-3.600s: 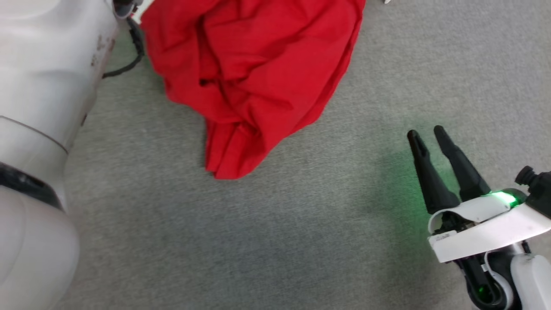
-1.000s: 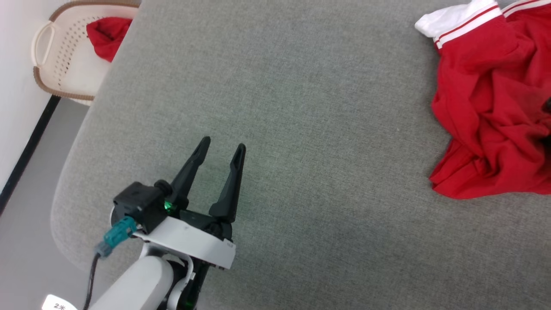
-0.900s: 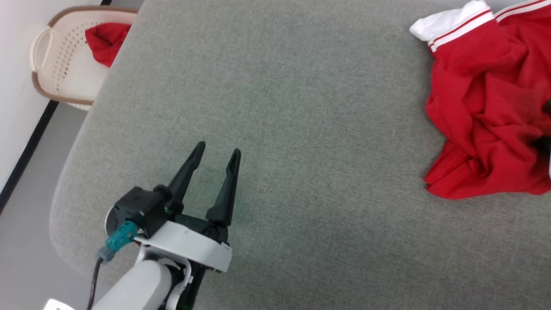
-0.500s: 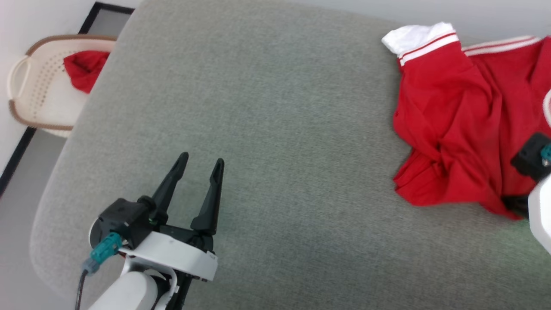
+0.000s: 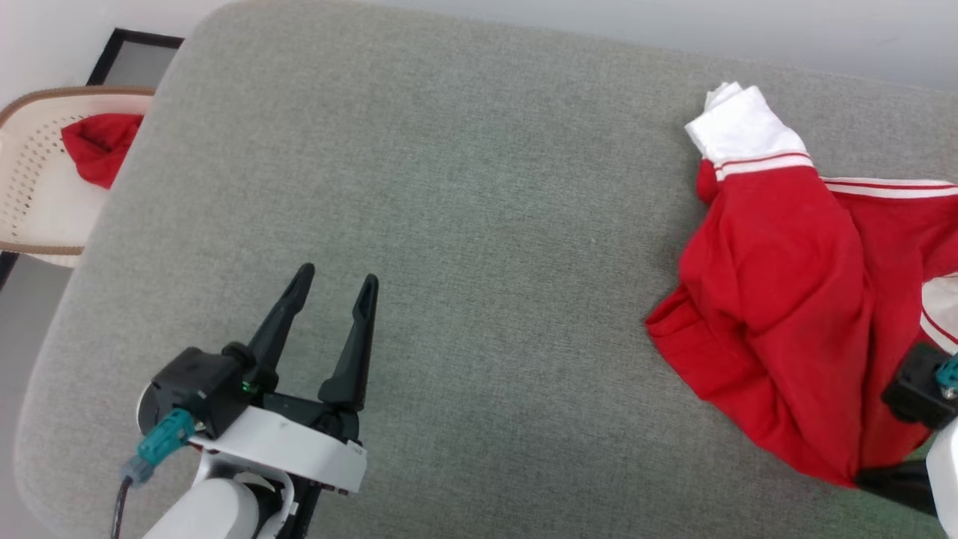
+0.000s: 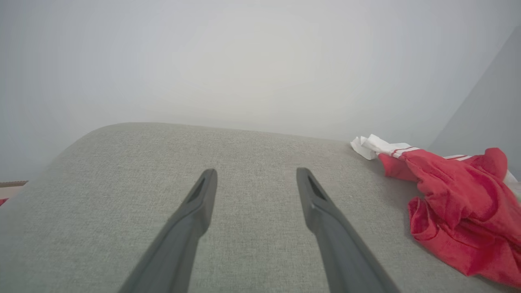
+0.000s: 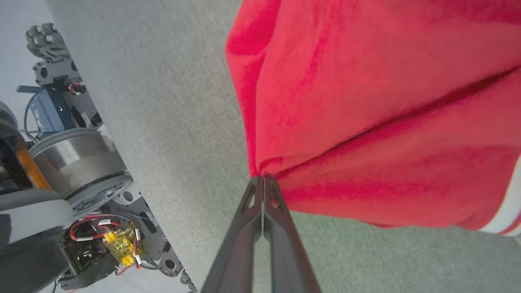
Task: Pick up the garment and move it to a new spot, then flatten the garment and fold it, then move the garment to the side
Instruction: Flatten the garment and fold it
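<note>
Fingers of the right end effector [image 7: 262, 177] are pinched shut on a fold of the single red shirt [image 5: 778, 314], crumpled at the right side of the grey cushion [image 5: 479, 187], one white sleeve with striped trim sticking out. One left end effector [image 5: 336, 274] stands wide open, empty, well apart. One basket [image 5: 34, 195] holds one red cloth [image 5: 93, 146].

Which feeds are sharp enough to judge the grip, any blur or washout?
Right wrist view: garment soft and blurred close up, right pincer tips sharp. Left wrist view: background washed to pale haze, left pincer fingers soft low down. Head view: even light, crisp weave on the grey cushion.
</note>
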Robot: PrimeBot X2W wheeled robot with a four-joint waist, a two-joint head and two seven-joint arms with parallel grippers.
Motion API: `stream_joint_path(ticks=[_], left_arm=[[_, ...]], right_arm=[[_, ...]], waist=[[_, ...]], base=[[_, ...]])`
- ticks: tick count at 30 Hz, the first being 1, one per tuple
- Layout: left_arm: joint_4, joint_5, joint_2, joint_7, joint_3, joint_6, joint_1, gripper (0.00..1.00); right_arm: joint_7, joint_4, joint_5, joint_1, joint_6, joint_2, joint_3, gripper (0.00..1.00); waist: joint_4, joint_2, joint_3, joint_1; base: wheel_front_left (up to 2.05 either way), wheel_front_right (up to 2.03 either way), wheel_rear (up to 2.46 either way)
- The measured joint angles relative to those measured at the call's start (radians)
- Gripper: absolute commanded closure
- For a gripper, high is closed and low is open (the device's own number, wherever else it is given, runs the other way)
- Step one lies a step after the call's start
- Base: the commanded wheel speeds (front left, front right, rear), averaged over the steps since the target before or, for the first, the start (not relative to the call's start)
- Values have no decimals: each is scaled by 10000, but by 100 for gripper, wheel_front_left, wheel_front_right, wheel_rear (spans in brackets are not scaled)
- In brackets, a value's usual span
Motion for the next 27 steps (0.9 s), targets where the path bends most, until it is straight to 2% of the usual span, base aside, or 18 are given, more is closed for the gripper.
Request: stream_joint_path(ticks=[1,2,4,5,9,13,19,22,27], left_arm=[[-21,-6,4,4,-2,2,2,0],[-33,-8,12,15,-4,8,7,0],[-36,-12,10,46,-29,15,6,0],[-33,-15,8,48,-44,13,6,0],[-23,-77,36,105,-54,-33,-12,0],[-104,-92,454,360,125,-155,-250,0],[-391,-336,1080,895,472,-430,-780,0],[-428,-374,1417,1381,550,-754,-1533,0],[119,-1020,1438,2717,477,-1624,-3357,0]], right_arm=[[-134,6,-4,97,0,59,-176,100],[-247,40,-102,154,0,140,-309,95],[-633,267,-458,343,2,318,-702,28],[-834,437,-504,439,2,428,-930,0],[-1597,878,-604,972,2,802,-1680,0],[-2905,1513,-828,2147,2,1436,-3325,0],[-3927,2136,-1607,3852,2,2385,-5505,0],[-4437,2255,-2113,4739,2,3239,-6828,0],[-5173,2010,-3411,6148,2,5229,-9079,0]], waist=[[-26,0,6,0],[-53,0,13,0],[-93,-1,25,0],[-108,0,22,0],[-151,0,-16,0],[-341,0,-93,0],[-793,0,-163,0],[-1034,-1,-177,0],[-1461,-1,-120,0]], base=[[0,0,0],[0,0,0],[0,0,0],[0,0,0],[0,0,0],[0,0,0],[0,0,0],[0,0,0],[0,0,0]])
